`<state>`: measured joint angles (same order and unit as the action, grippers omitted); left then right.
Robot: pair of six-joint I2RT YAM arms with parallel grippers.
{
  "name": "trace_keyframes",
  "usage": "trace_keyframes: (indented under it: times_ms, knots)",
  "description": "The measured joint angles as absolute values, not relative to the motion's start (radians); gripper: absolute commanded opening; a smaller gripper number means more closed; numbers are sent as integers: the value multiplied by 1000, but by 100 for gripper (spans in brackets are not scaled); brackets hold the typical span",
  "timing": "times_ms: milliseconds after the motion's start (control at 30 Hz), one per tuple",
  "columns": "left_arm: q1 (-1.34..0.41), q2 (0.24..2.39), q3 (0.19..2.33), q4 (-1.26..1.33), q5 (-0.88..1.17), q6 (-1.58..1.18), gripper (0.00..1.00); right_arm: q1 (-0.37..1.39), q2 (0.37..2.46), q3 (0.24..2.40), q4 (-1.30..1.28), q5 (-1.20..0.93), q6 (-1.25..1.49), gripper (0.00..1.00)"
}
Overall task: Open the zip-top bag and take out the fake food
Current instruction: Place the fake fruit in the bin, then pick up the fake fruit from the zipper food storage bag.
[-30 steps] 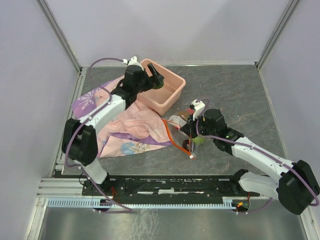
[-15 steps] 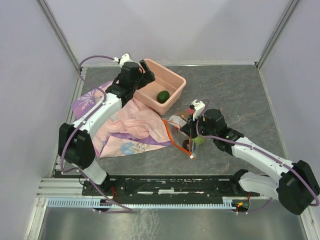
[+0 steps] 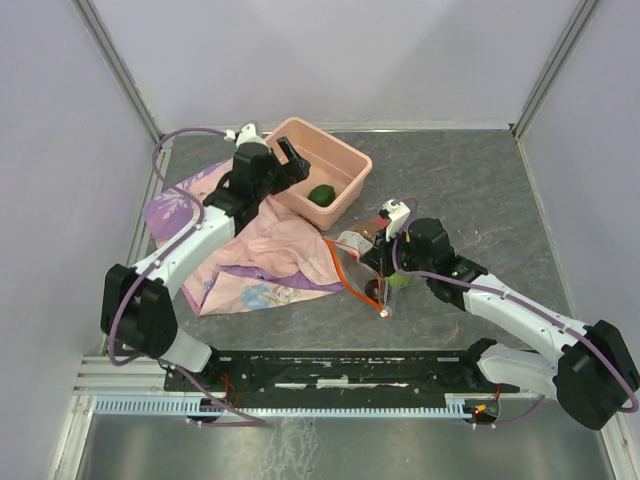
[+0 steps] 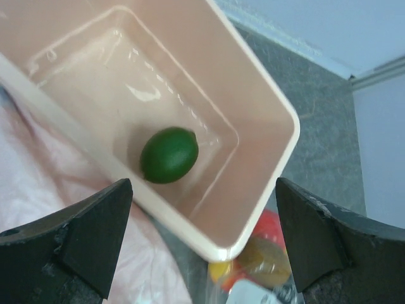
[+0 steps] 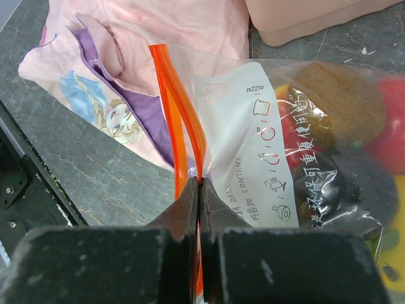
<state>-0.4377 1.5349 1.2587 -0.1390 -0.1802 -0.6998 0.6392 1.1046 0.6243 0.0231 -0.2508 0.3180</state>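
The zip-top bag lies on the table in front of the tub, its orange zip strip parted. My right gripper is shut on the bag's edge at that strip. Brown, red and dark purple fake food shows through the clear plastic. One green piece of fake food lies loose inside the salmon-pink tub. My left gripper hangs open above the tub's near rim, holding nothing. From above, the left gripper sits at the tub's left edge and the right gripper over the bag.
A pink-and-purple printed cloth spreads left of the bag and under the left arm. The tub stands at the back centre. Grey table stretches to the right. Metal frame posts edge the table.
The left gripper has stayed open and shifted only a little by the tub, leaving the green fruit lying inside. The right arm and the bag have not moved.
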Motion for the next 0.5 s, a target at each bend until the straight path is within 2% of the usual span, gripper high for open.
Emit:
trace_keyframes:
  times_ms: [300,500]
  knots:
    - [-438,1188,777,205,115,-654,99,639,1105,624,23,-252,318,2]
    - [-439,1029,496,529,350,-677,89,639,1094,624,23,-251,321,2]
